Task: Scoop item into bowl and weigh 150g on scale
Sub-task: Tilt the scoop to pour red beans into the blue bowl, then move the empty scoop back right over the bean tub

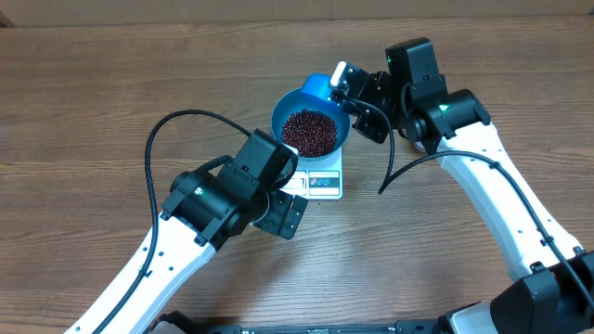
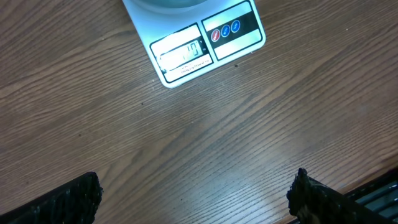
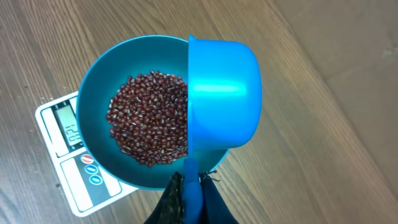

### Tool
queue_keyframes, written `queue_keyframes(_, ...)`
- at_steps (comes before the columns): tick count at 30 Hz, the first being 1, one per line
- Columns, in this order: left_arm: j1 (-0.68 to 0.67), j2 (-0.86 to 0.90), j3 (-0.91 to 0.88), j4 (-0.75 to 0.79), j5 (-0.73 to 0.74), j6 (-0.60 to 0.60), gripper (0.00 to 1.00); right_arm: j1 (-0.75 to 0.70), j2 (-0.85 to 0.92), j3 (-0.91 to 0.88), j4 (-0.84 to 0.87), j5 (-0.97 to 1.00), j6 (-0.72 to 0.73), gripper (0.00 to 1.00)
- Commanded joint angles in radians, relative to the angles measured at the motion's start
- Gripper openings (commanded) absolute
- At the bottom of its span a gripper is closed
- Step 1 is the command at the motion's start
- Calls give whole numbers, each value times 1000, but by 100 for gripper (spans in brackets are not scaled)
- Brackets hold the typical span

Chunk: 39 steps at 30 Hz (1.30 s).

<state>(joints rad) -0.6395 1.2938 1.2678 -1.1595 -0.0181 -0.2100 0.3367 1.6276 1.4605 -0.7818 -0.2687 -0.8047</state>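
Observation:
The bright blue bowl (image 1: 281, 116) stands on the white scale (image 1: 323, 184) mid-table, with a heap of red-brown beans (image 1: 309, 131) in it. In the right wrist view the beans (image 3: 149, 118) cover the floor of the bowl (image 3: 96, 87), and the scale (image 3: 74, 168) shows its display and buttons. My right gripper (image 3: 191, 182) is shut on the handle of a small blue scoop (image 3: 224, 93). The scoop is tipped on its side over the bowl's right rim, its inside hidden. My left gripper (image 2: 196, 196) hangs open over bare wood in front of the scale (image 2: 205, 43).
A black cable (image 1: 158, 139) loops left of the left arm. Another cable (image 1: 408, 167) hangs below the right wrist. The right arm's white link (image 1: 501, 195) runs to the lower right. A tan strip (image 1: 278, 9) borders the table's far edge.

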Motion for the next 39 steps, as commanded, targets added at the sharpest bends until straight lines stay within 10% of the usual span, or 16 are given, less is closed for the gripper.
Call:
queue_keyframes(1,6,-19,8,1,8,-14,99,6,-27,39,-22,-89,106,4)
queue_keyframes(26,6,-19,8,1,8,-14,99,-352,-180,39,-86,-401,619,4)
queue_keyframes(39,6,-19,8,1,8,-14,100,-449,-286,38,-311,308,726,4)
